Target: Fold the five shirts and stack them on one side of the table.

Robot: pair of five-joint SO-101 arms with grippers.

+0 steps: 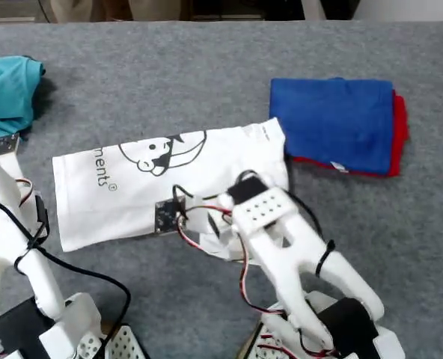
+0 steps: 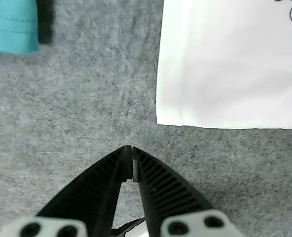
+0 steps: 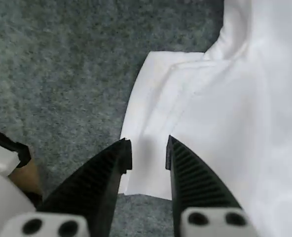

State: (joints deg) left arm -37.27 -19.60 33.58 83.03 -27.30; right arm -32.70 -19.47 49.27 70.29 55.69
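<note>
Grey felt table (image 1: 206,67) first, with the white shirt (image 1: 132,194) spread flat across its middle, print side up and partly folded, one flap loose along its near edge. That's the one in work, by my read. Its print is a cartoon face with dark lettering beside it.

Off to one side sits the finished pile: a blue shirt (image 1: 330,123) folded square on top of a red shirt (image 1: 399,123), only a red border peeking out. Stacking has begun there, I'd say. A teal shirt (image 1: 8,93) lies bunched at the far corner, unfolded.

Right claw (image 3: 148,148) is part open, straddling the loose white flap's edge, nothing pinched yet. Left claw (image 2: 131,150) is closed tight, empty, over bare felt just beside the shirt's hem corner.
</note>
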